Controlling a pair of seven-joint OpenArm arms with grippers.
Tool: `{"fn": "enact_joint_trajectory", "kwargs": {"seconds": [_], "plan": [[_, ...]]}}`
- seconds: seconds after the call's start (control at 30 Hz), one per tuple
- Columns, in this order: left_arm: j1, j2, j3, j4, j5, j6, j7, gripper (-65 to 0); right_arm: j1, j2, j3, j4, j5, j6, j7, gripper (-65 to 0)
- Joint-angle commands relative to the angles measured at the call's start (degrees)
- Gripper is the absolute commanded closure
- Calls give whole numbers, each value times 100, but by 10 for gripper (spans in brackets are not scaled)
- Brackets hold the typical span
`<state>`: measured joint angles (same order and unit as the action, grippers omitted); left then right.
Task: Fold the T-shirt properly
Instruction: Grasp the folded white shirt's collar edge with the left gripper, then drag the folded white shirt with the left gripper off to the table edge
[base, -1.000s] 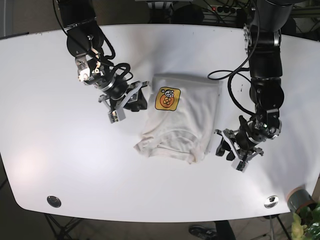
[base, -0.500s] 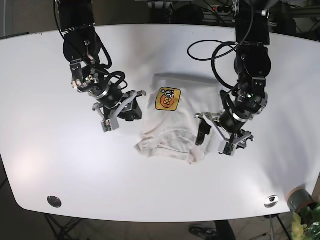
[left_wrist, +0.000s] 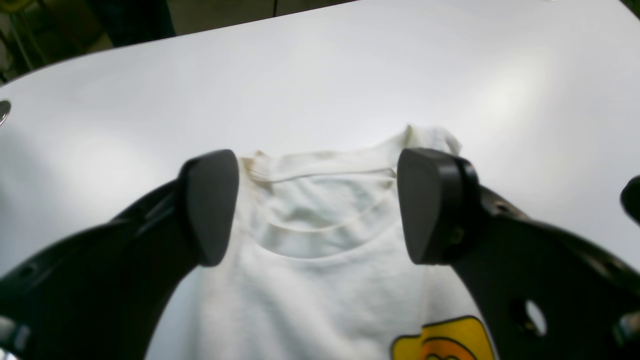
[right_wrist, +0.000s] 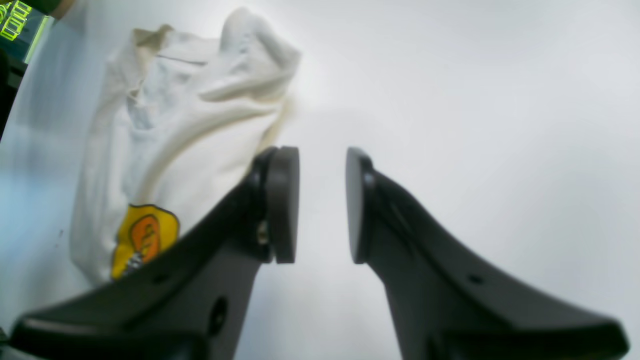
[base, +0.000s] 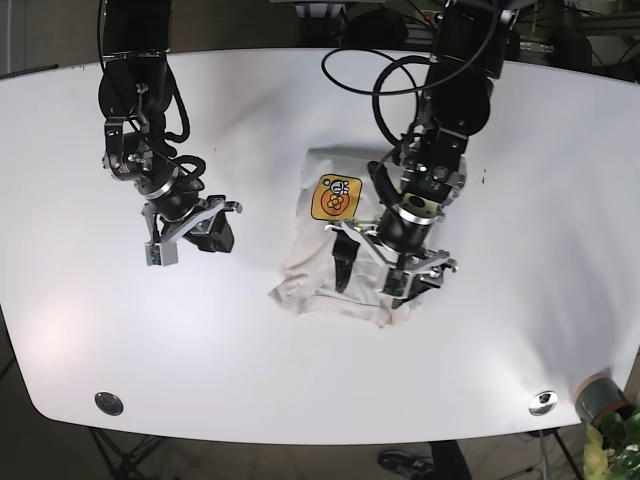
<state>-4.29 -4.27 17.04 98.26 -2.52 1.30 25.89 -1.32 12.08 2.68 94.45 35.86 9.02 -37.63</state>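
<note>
T-shirt (base: 345, 235) mid-table; left gripper (base: 382, 272) open over collar edge — right gripper (base: 187, 238) mostly shut, well apart.

T-shirt (base: 345, 235): white, with a yellow-and-orange printed badge (base: 335, 198), folded into a rumpled, roughly rectangular bundle lying flat on the table. Its collar end sits directly beneath and between the spread fingers of the left claw (base: 390, 268), neckline seam showing. The whole bundle lies well apart from the right claw (base: 190, 238), off to that claw's side.
</note>
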Motion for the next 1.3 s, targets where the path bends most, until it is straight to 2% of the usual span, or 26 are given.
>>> {"fn": "enact_joint_trajectory", "kwargs": {"seconds": [0.0,0.07,0.17,0.47,0.57,0.67,0.87,1.0,1.17,1.27], "plan": [[-76,230,120,-177,327,6,-290,-488,84,45,44,106,50,43,110,-152],[-58,388,200,-388,608,6,-510,-488,58,54,36,115,76,43,110,-152],[-67,581,208,-942,784,15,-694,-488,66,54,44,115,58,43,110,-152],[-94,651,235,-2657,802,147,-1433,-488,58,19,36,106,67,43,110,-152],[-102,634,173,-3131,776,182,-1494,-490,58,19,36,106,67,43,110,-152],[-102,616,-108,-3501,776,33,-1494,-490,58,19,36,115,67,43,110,-152],[21,124,-926,-3641,776,-723,-1415,-490,66,10,18,124,67,43,110,-152],[170,-316,-1603,-3615,767,-1093,-1090,-490,66,10,27,124,67,43,110,-152],[170,-1001,-2526,-3668,776,-1655,-870,-490,84,10,18,124,67,43,110,-152],[205,-1450,-2693,-3712,784,-1822,-861,-490,93,10,9,124,67,43,119,-152]]}}
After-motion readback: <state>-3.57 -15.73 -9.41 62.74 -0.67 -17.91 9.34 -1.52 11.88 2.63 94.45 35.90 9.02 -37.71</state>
